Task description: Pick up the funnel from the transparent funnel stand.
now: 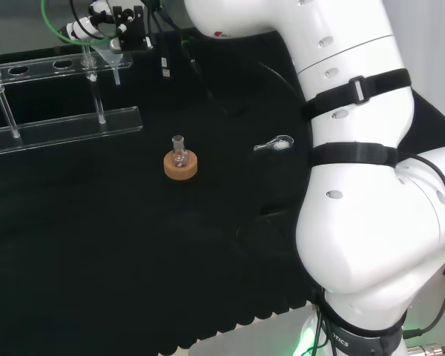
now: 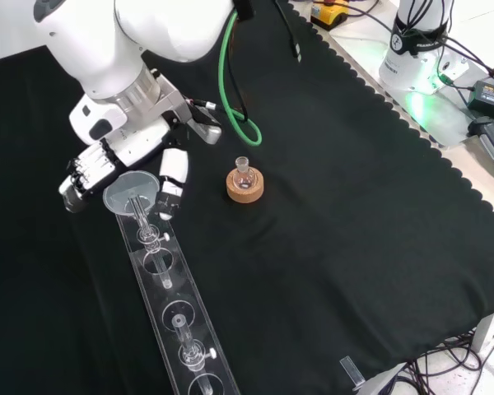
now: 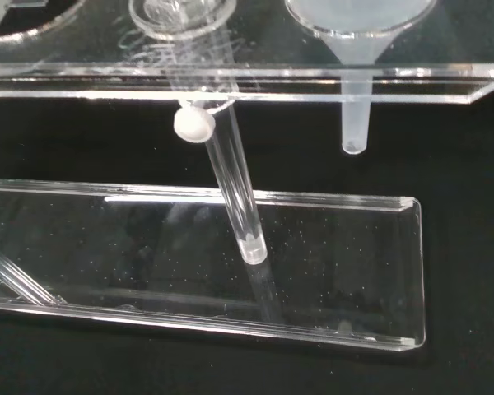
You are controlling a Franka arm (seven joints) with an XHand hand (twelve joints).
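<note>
A clear funnel (image 2: 132, 191) sits in the end hole of the transparent funnel stand (image 2: 174, 284). In the front view my hand (image 2: 115, 156) hangs over that end, its fingers (image 2: 86, 173) to the bowl's left and its thumb (image 2: 173, 179) to the right, both apart from the rim. The hand is open around the funnel. From the head view the hand (image 1: 107, 26) is at the far left, over the funnel (image 1: 113, 58) and the stand (image 1: 74, 126). In the wrist view the funnel's stem (image 3: 355, 115) hangs through the upper shelf (image 3: 230, 78) above the base plate (image 3: 329, 263).
A small round flask on a cork ring (image 2: 245, 184) stands to the right of the hand in the front view, also seen mid-cloth in the head view (image 1: 180, 162). A small clear glass piece (image 1: 274, 144) lies near the arm. Glass tubes hang through the shelf.
</note>
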